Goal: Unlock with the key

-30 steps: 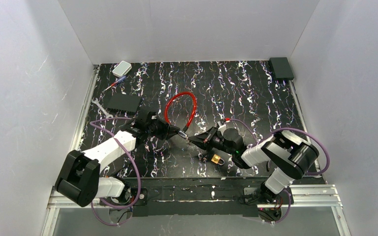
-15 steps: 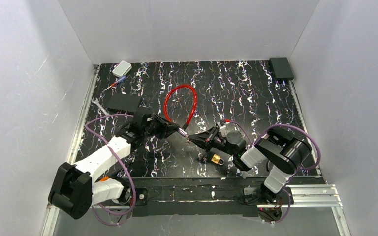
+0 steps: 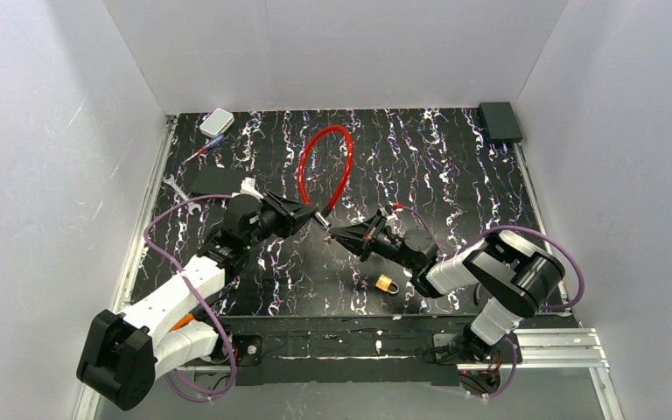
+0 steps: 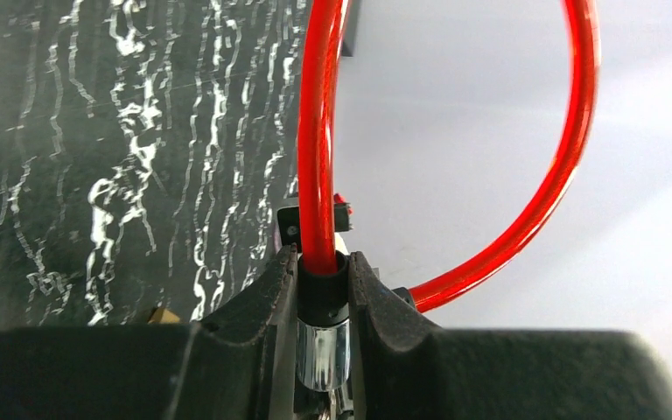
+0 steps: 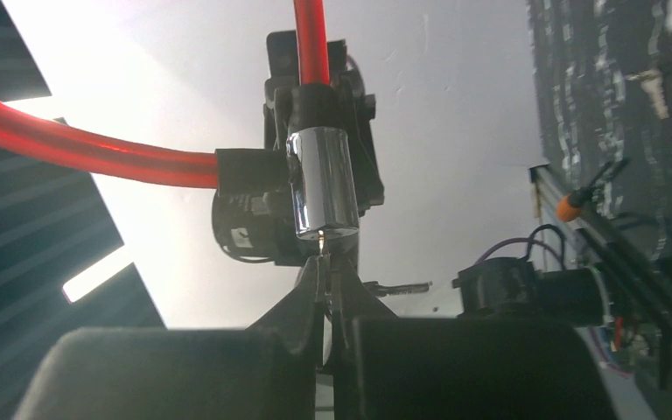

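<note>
The red cable lock (image 4: 318, 131) is held up over mid-worktop (image 3: 455, 175), its chrome barrel (image 5: 324, 184) pinched in the left claw (image 4: 322, 284). The right claw (image 5: 326, 273) pinches the key (image 5: 325, 254), whose tip touches the barrel's end. A brass padlock (image 3: 387, 284) lies nearby.

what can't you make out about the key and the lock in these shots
- Keyhole: under the lock cylinder, right wrist view, facing away; whether the key is in cannot be told.
- Key blade: mostly hidden between the fingers of the right pincer.
- Cylinder's lower end: left wrist view, only its rim shows between the left pincer's fingers.
- Top view: key too small.
</note>
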